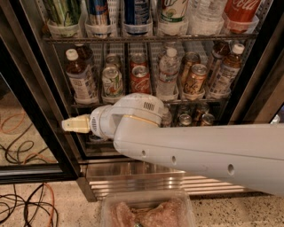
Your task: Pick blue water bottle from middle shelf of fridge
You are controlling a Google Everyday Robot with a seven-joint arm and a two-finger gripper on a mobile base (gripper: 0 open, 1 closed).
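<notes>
a white robot arm reaches across an open fridge of drinks. its gripper points left, below the middle shelf; the cream fingers are wide open, holding nothing. directly above the fingers, apart from them, the blue water bottle stands upright in the leftmost lane, with a white cap, dark brown liquid and a pale label too small to read. further right of the fingers stand a green-and-white can, a red coca-cola can and a clear water bottle. far up and right, a red coca-cola bottle.
</notes>
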